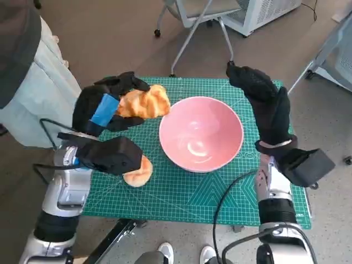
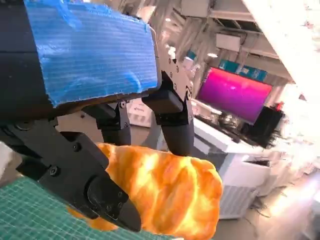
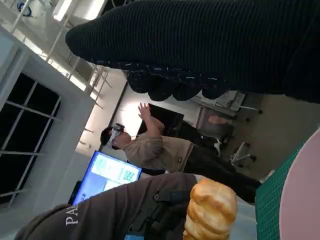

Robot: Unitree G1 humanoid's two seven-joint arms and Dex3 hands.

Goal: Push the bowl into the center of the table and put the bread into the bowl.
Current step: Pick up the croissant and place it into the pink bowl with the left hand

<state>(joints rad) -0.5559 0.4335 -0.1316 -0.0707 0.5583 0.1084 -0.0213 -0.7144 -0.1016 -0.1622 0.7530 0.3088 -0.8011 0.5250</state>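
Golden-brown and flaky, the braided bread point(image 1: 145, 103) sits in the grasp of the black left hand with blue tape over its back point(image 1: 107, 107), held above the far left part of the green gridded cutting mat point(image 1: 181, 190) that covers the small table. In the left wrist view the black fingers point(image 2: 172, 117) close over the top of the bread point(image 2: 167, 192) while another black part presses it from below, so the loaf is pinched between them and lifted off the mat point(image 2: 25, 212). Nearer the robot, partly hidden under the left wrist's black camera box point(image 1: 110, 154), a second small golden bread roll point(image 1: 138, 173) lies on the mat.

Just right of the held bread, the round pink bowl point(image 1: 201, 132) rests upright near the middle of the mat; the bread's right end reaches close to the bowl's left rim.

Right of the bowl, the right hand in the black knitted glove point(image 1: 258, 93) hangs over the mat's far right corner, just beside the bowl's rim, its fingers stretched out and holding nothing. The right wrist view shows the glove point(image 3: 210, 45) as a dark band, the bread point(image 3: 210, 210) beyond it, an edge of the bowl point(image 3: 302, 200), and a person in a brown top point(image 3: 150, 150) farther off.
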